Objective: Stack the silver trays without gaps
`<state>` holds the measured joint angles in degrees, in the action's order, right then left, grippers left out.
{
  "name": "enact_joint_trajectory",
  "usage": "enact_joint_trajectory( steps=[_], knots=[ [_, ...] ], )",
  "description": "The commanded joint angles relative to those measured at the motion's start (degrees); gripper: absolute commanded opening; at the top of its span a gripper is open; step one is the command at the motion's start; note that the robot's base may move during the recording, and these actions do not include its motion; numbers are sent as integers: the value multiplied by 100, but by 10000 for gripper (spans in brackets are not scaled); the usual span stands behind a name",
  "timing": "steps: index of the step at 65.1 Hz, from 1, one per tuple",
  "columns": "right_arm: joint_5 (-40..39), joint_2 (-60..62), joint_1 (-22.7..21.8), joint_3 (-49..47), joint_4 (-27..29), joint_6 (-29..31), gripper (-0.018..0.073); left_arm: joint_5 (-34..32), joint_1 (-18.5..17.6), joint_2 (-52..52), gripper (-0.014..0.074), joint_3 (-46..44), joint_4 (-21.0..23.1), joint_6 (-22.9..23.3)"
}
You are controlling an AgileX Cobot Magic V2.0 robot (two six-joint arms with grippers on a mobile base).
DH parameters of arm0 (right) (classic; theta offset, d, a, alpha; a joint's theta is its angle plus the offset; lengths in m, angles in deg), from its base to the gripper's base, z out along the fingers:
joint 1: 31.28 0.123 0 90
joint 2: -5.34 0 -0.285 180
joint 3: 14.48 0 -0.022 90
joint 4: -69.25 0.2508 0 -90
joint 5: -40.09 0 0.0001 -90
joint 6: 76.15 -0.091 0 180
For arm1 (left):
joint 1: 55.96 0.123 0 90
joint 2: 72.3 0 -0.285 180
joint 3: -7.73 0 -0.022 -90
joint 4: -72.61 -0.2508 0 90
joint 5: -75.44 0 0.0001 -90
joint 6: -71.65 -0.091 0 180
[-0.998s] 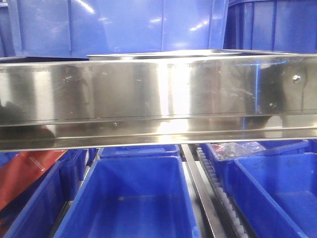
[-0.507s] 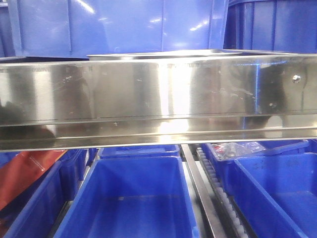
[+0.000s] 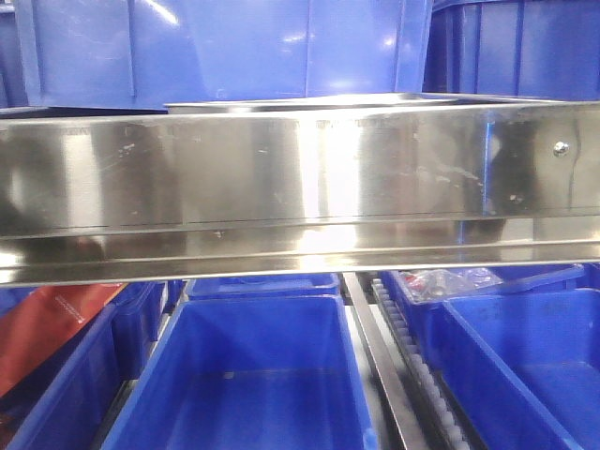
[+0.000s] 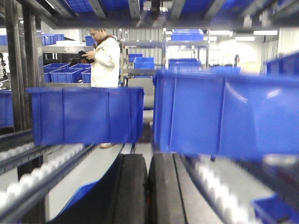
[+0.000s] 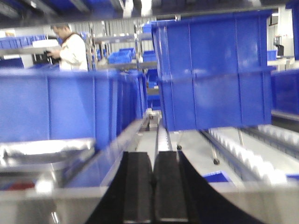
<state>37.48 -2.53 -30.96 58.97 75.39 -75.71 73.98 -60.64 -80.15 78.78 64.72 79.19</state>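
In the front view only the thin shiny rim of a silver tray (image 3: pixel 309 102) shows above the long steel rail (image 3: pixel 300 187); the rest of it is hidden and neither gripper shows there. In the right wrist view a blurred silver tray (image 5: pixel 46 150) lies low on the left, in front of a blue bin. My right gripper (image 5: pixel 153 161) is shut and empty, to the right of that tray. My left gripper (image 4: pixel 148 163) is shut and empty, pointing along a roller lane; no tray shows in its view.
Blue bins (image 3: pixel 253 375) sit below the rail and others stand behind it. In the left wrist view two blue bins (image 4: pixel 88 114) (image 4: pixel 224 116) stand ahead on roller tracks (image 4: pixel 219 196). A person (image 4: pixel 105 56) stands at the back. A large blue bin (image 5: pixel 210 74) is ahead of the right gripper.
Only the faint reflections on the steel rail have shifted slightly; the tray rim and bins in the front view have not moved.
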Motion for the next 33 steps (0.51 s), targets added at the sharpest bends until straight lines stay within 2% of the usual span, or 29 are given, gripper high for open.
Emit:
enact_joint_trajectory(
  steps=[1,5,10,15,24,29,33],
  knots=[
    [414,8,22,-682,48,12,-79,559,-32,7,-6,-793,4,179],
    [1075,8,22,-1344,48,12,-79,1147,-32,7,-6,-1454,-57,154],
    [2122,-78,22,-2198,25,12,-79,1910,-32,-229,-6,-2285,-57,-88],
    [3016,-474,22,-3110,25,12,-79,2788,-32,-646,-6,-3102,184,-459],
    [4578,-1722,22,-4584,47,12,-79,4494,-32,-1958,-6,-4617,1659,-1824],
    [5216,-2455,22,-5292,164,12,-79,5070,-19,-2685,-6,-5253,2326,-1985],
    [5710,-3033,22,-5818,336,80,-79,5392,19,-3255,-6,-5697,2506,-1985]
  ],
)
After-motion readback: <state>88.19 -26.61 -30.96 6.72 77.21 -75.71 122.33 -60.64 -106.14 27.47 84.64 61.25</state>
